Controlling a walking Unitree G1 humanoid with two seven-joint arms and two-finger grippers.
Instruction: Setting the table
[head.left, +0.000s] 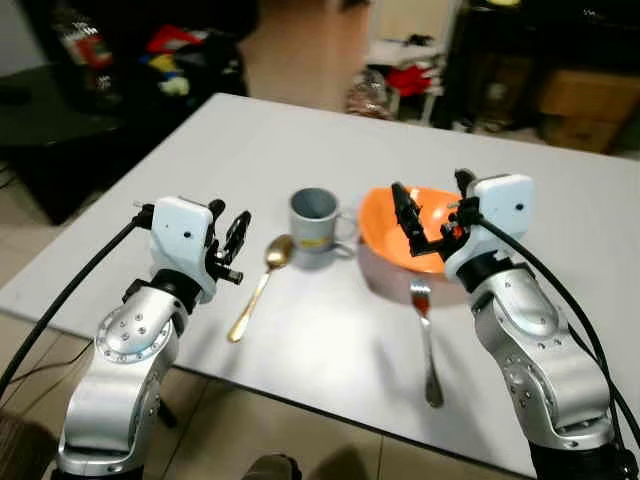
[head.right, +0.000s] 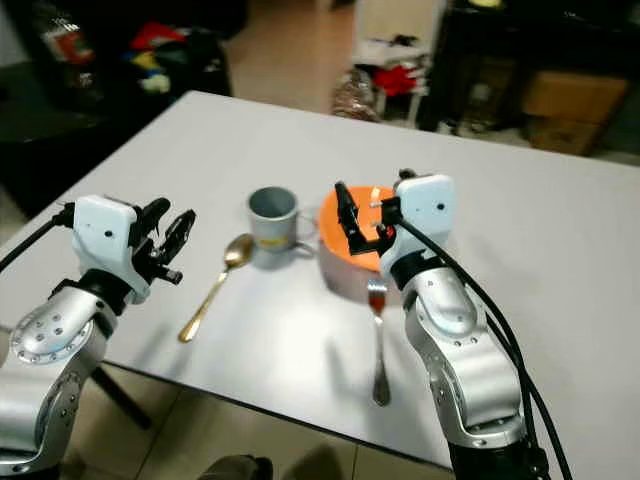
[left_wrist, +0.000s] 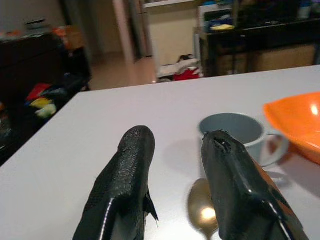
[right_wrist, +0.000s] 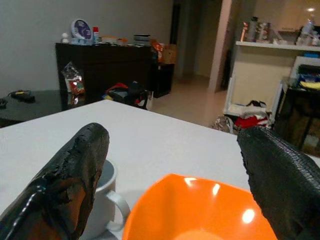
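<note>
Your robot stands at a white table (head.left: 250, 140) where a place setting lies near the front edge. An orange bowl (head.left: 385, 225), squarish with rounded corners and a glossy inside, sits at centre right. Just to its left stands a grey mug (head.left: 316, 226) with a yellow mark on its side, its handle turned toward the bowl. A gold spoon (head.left: 260, 284) lies left of the mug, bowl end away from you; a silver fork (head.left: 427, 340) lies in front of the orange bowl, tines toward it. Your right gripper (head.left: 430, 212) hovers over the bowl's near rim, fingers spread wide and holding nothing. Your left gripper (head.left: 233, 243) hangs just left of the spoon, fingers a narrow gap apart, empty.
</note>
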